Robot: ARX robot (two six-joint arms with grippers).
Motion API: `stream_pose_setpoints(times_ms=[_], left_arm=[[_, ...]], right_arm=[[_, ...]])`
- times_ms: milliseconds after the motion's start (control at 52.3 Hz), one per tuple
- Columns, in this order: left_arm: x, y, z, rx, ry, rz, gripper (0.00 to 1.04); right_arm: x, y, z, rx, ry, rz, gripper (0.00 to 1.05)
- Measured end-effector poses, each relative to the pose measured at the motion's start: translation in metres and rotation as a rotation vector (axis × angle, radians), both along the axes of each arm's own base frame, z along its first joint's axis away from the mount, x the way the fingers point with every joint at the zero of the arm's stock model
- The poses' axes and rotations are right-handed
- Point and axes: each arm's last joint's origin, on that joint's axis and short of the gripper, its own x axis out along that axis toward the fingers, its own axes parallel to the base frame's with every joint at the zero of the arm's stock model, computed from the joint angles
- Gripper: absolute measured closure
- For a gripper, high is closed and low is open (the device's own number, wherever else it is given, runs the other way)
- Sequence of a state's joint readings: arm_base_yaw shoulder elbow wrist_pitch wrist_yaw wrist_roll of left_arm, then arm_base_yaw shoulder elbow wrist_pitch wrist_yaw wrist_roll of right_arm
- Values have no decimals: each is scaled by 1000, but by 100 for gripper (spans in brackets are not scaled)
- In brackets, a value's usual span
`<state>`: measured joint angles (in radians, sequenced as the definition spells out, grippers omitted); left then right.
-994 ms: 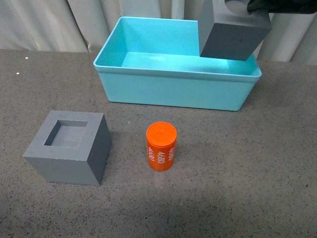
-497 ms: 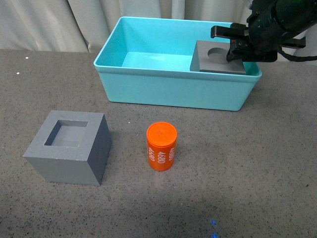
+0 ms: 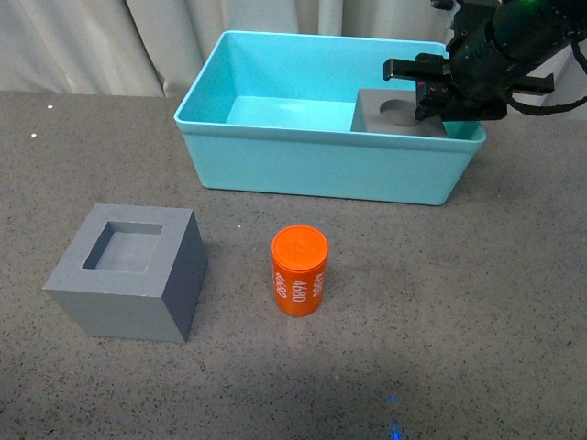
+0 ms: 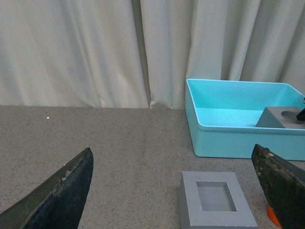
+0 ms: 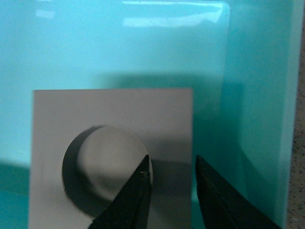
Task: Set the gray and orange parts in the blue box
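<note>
The round cube (image 3: 371,121) sits in the box (image 3: 303,136), at its 3 o'clock end. My right gripper (image 5: 171,162) straddles its wall, one finger at the recess rim, one outside; I cannot tell whether it pinches or stands clear. Lifting while clamped would, I judge, drag the cube out or tip it. Left gripper (image 4: 171,150) is spread, empty. Square cube (image 3: 128,275) at 8 o'clock, cylinder (image 3: 299,272) at 6, both outside the box.

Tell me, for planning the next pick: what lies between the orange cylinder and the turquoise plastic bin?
Front view: only bare speckled gray tabletop separates orange cylinder and turquoise plastic bin.
</note>
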<state>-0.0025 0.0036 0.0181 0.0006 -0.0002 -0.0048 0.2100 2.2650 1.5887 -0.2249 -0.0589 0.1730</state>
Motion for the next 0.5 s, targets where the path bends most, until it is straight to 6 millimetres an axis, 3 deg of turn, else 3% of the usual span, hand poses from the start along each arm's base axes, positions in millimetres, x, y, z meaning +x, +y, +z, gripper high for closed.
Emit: stream_pose_setpoints(times_ms=[287, 421, 497], left_arm=[[0, 0, 0, 0, 0, 0, 7], [0, 0, 0, 0, 0, 0, 7], [0, 0, 0, 0, 0, 0, 7]], right_arm=[[-4, -1, 10, -6, -103, -6, 35], [-31, -6, 37, 26, -247, 17, 8], [-48, -10, 52, 32, -278, 29, 10]])
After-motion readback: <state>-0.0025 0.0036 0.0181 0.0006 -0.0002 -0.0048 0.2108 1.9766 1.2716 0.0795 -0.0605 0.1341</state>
